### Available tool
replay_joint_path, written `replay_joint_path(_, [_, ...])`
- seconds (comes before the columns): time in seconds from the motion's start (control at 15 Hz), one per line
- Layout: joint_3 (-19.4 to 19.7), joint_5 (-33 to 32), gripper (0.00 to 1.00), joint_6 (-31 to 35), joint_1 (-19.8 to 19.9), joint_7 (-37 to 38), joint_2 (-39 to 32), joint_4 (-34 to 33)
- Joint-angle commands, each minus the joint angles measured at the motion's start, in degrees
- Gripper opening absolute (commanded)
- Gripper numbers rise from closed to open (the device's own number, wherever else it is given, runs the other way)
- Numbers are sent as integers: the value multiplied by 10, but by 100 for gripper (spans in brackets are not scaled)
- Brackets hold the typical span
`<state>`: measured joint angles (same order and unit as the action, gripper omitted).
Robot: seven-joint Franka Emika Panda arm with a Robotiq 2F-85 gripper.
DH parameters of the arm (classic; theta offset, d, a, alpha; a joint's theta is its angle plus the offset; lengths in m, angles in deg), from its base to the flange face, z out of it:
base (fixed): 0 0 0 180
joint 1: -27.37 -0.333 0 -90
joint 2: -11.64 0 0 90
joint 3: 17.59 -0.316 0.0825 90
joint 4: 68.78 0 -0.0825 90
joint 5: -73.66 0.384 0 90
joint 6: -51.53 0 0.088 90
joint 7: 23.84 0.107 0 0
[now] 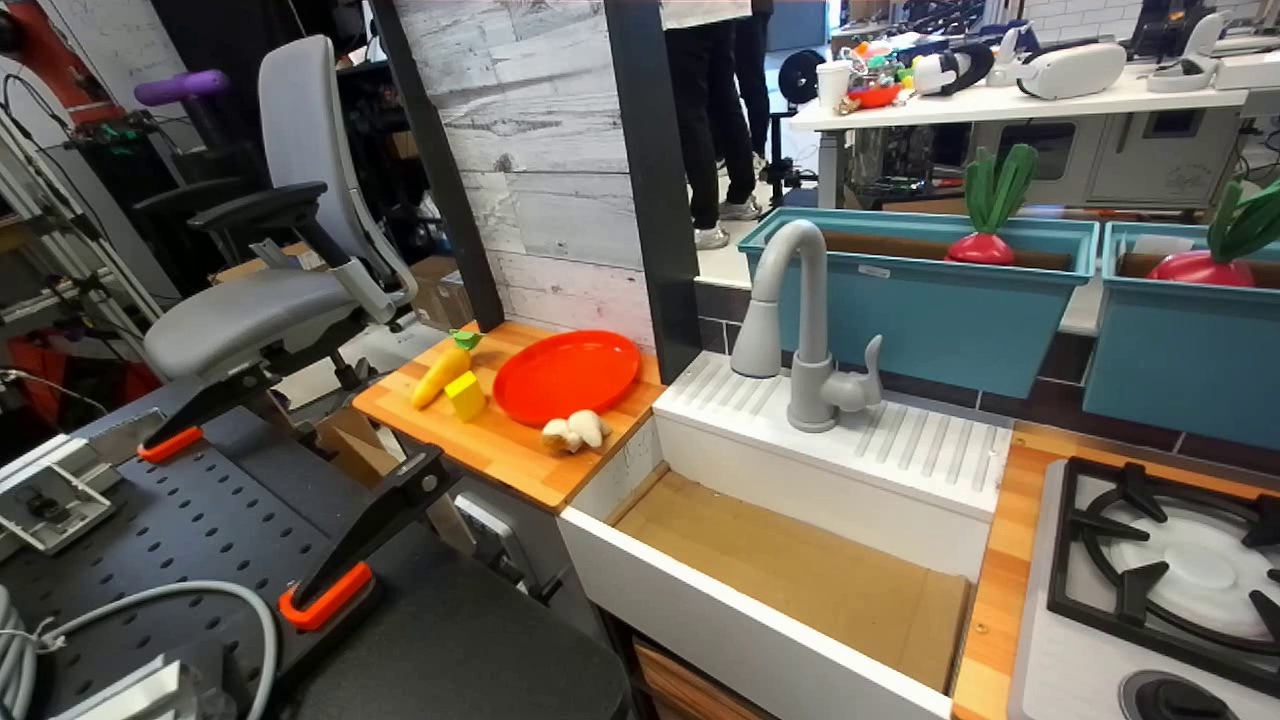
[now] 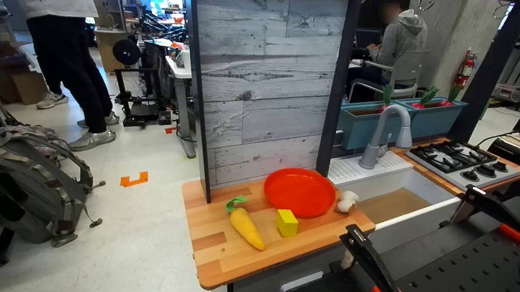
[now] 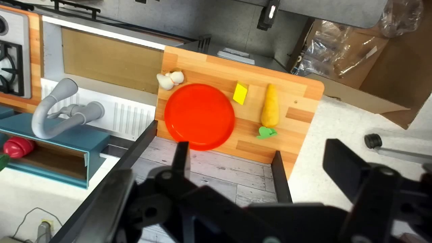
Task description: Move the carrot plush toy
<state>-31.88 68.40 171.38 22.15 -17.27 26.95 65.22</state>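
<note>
The carrot plush toy (image 3: 270, 107) is yellow-orange and tapered, with a green leafy tuft. It lies on the wooden counter (image 3: 249, 141), apart from the other objects. It also shows in both exterior views, as the carrot plush toy (image 1: 441, 376) and the same toy (image 2: 246, 227). In the wrist view its tuft points toward my gripper (image 3: 259, 141). My gripper is open with nothing between its fingers, and it is high above the counter. The gripper and arm are out of view in both exterior views.
A red plate (image 3: 199, 116), a yellow block (image 3: 240, 93) and a pale whitish lump (image 3: 170, 79) share the counter. A grey wood-print panel (image 2: 269, 78) with dark posts rises behind it. A white sink (image 1: 800, 480) with a grey faucet (image 1: 812, 310) and a stove (image 1: 1180, 560) stand alongside.
</note>
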Motion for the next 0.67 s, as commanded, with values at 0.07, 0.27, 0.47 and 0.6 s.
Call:
replay_joint_path(0.07, [5, -17, 100, 47, -13, 12, -61, -12])
replay_joint_path(0.27, [8, -14, 100, 103, -17, 2, -121, -20])
replay_joint_path(0.47, [12, -4, 100, 155, -26, -14, -189, -27])
replay_joint_path(0.6, [14, -9, 100, 179, -32, -12, -237, -36])
